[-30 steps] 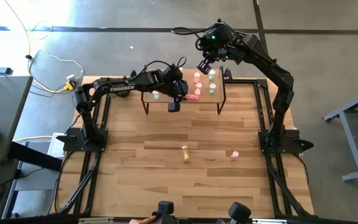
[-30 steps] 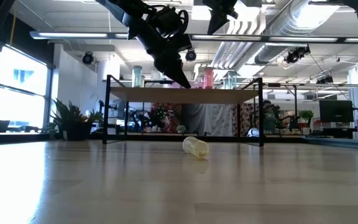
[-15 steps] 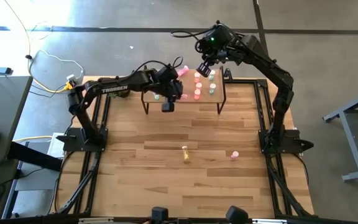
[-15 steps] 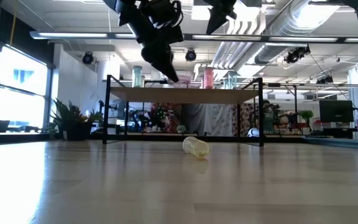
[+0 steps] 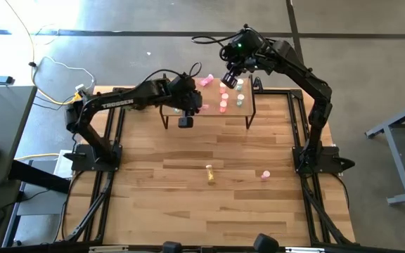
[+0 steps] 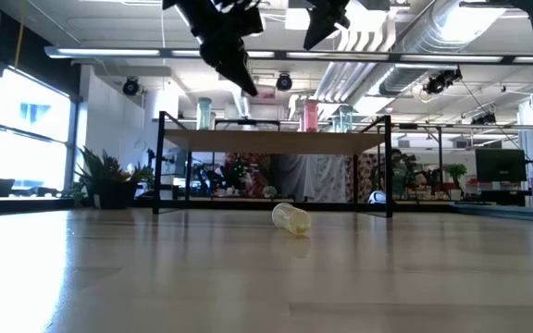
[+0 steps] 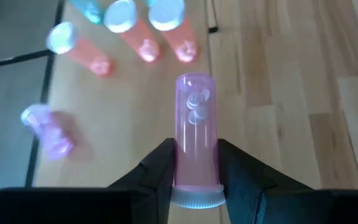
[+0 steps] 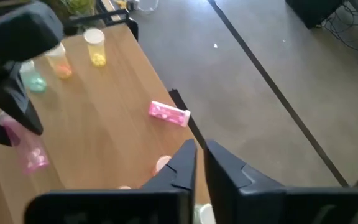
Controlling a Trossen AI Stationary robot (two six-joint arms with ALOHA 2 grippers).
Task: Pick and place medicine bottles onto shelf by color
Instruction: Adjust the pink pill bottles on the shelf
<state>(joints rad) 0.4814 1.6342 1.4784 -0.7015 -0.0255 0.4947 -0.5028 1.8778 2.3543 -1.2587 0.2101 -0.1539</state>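
Note:
My left gripper (image 5: 194, 105) (image 6: 246, 83) hangs above the shelf (image 5: 209, 116) (image 6: 276, 141), shut on a pink medicine bottle (image 7: 195, 118). Red bottles (image 5: 223, 97) and pale green ones (image 5: 240, 93) stand on the shelf's right half. Another pink bottle (image 8: 169, 114) (image 5: 204, 81) lies on its side at the shelf's far edge. My right gripper (image 5: 228, 77) (image 8: 199, 152) is shut, holds nothing, and hovers high over the shelf's far right part. On the table, a yellow bottle (image 5: 209, 173) lies on its side and a pink one (image 5: 265, 175) stands upright. My left gripper pinches the pink bottle between its two fingers near the cap end (image 7: 196, 171). The fingers slant down from the table's left and lie along the bottle, whose body juts out past the fingertips (image 7: 166, 152). The bottle is lifted clear of the shelf top.
A green bottle (image 5: 176, 109) stands on the shelf's left part, under my left arm. The slatted tabletop (image 5: 188, 204) in front of the shelf carries only the two loose bottles. Black frame rails (image 5: 118, 140) run along the table's sides.
My left gripper has risen from the shelf top and gone toward the table's left edge. The pink bottle has gone with it and is now lifted clear of the shelf.

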